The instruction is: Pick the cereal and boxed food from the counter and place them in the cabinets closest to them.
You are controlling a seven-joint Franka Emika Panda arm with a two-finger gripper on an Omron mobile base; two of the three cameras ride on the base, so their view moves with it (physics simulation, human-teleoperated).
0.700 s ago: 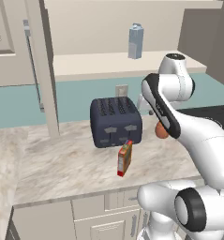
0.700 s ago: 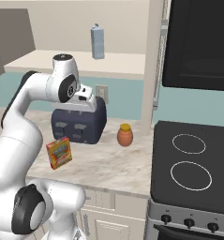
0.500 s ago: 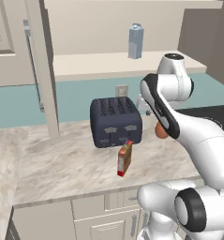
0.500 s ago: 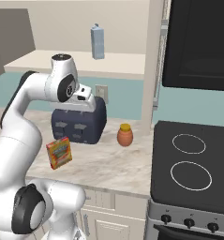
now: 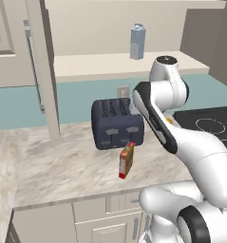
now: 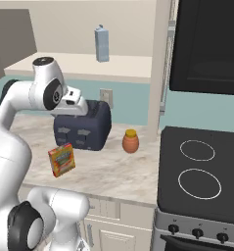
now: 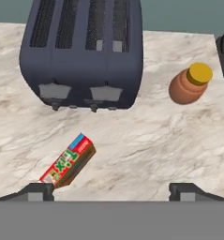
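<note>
One box first: bring your claw point(image 7: 111, 190), spread wide and holding nothing, down onto the cereal point(image 7: 67, 161).
It stands upright on the table point(image 7: 146, 136) just in front of the toaster point(image 7: 83, 51); seen from above, its long edge runs diagonally, so turn the fingers to pinch its thin sides.
</note>
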